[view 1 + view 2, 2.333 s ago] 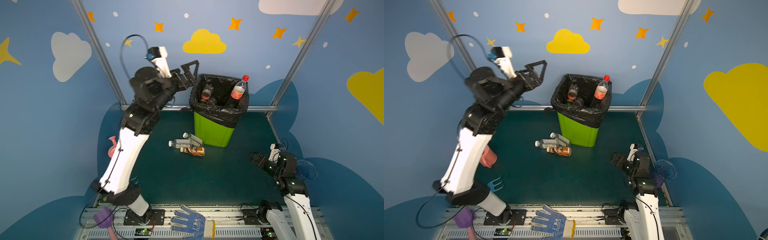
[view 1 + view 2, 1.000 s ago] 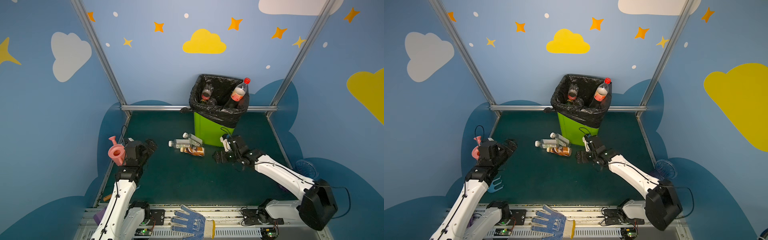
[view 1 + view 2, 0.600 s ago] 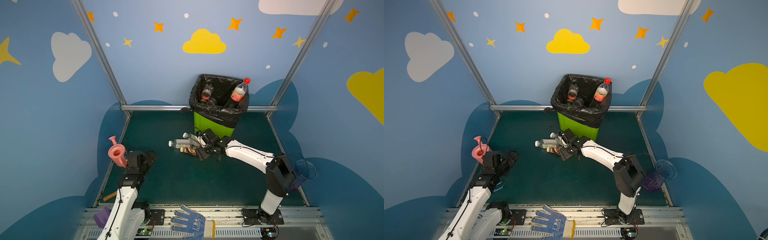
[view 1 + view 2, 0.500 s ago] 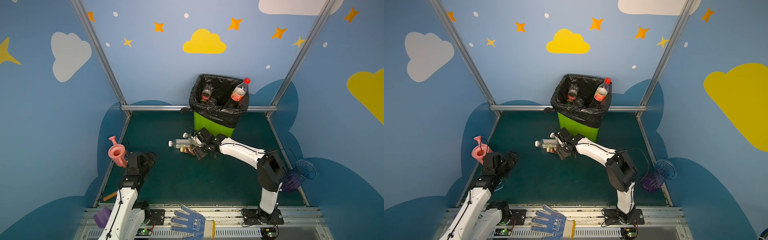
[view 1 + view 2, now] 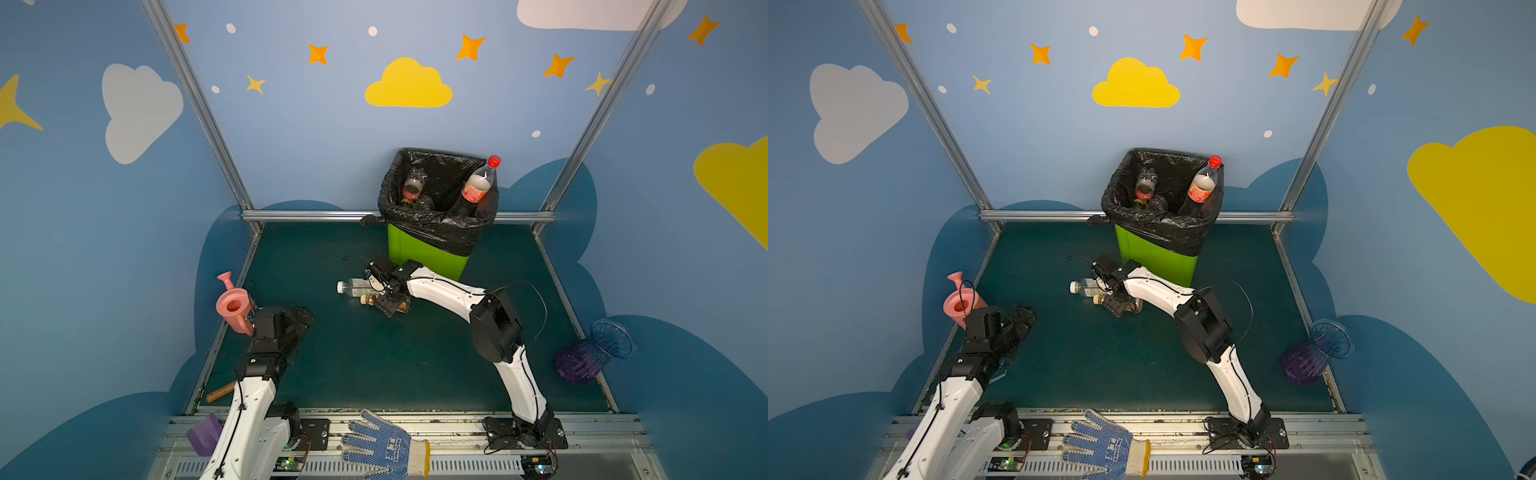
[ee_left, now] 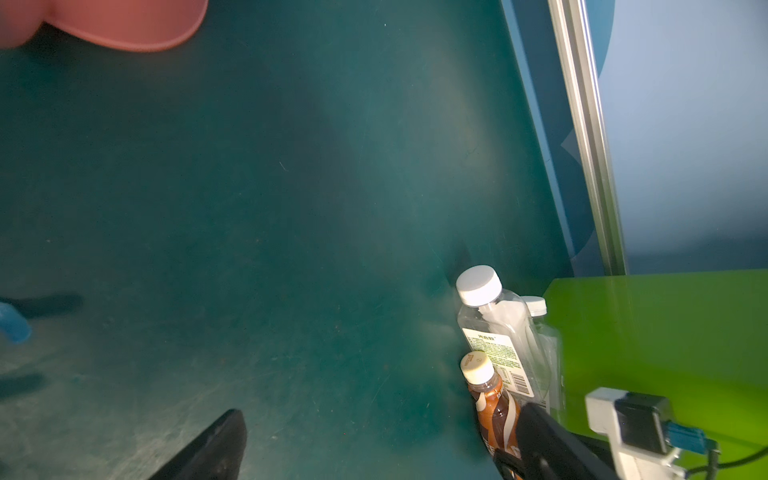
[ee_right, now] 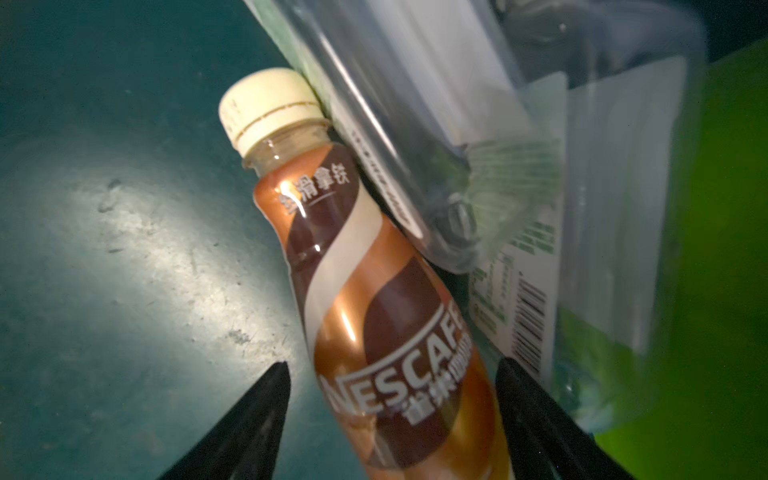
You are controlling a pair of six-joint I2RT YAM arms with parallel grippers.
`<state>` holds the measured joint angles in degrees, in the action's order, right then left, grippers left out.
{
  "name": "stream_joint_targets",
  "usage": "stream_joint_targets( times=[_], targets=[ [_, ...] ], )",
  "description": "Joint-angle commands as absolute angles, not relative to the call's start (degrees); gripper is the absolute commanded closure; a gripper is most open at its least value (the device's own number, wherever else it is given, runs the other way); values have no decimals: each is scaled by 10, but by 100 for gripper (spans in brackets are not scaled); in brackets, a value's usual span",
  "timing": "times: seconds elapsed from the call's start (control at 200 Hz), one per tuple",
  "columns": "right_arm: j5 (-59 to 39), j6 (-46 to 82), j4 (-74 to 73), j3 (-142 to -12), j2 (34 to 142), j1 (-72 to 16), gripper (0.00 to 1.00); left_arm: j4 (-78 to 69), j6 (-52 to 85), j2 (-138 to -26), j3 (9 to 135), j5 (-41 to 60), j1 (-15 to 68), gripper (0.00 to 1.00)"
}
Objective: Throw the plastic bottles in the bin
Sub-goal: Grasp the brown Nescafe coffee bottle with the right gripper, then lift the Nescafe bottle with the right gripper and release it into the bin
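Bin [image 5: 419, 255], black liner [image 5: 436, 235]: holds red-capped bottle [image 5: 478, 189], dark bottle [image 5: 414, 186].

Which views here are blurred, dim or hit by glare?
Right wrist view: the coffee bottle is fairly sharp, with glare streaks on its label; the clear bottles beside it are smeared; a bright patch lies on the mat. Left wrist view: dim, the pink watering can out of focus. Both top views: sharp, evenly lit.
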<state>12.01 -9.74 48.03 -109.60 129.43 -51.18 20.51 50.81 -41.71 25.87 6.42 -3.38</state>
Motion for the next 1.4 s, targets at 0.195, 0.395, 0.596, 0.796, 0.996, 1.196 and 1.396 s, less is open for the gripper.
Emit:
stream_joint_targets(
  times=[0.195,0.395,0.596,0.796,0.996,1.196,1.396],
  targets=[
    [108,-116,580,-1157,1349,-520,27,224,495,-406,258,64,-42,0],
    [97,-107,616,-1205,1382,-525,37,225,495,-404,257,65,-45,0],
    [82,-88,585,-1169,1320,-530,48,227,493,-402,255,65,-48,0],
    [51,-63,536,-1087,1184,-531,50,222,500,-403,249,69,-48,0],
    [66,-52,473,-985,986,-529,51,216,504,-405,244,64,-48,0],
    [180,-104,358,-941,743,-535,48,195,505,-431,243,66,-49,0],
    [223,-212,222,-956,576,-546,47,176,505,-463,250,66,-49,0]
  ],
)
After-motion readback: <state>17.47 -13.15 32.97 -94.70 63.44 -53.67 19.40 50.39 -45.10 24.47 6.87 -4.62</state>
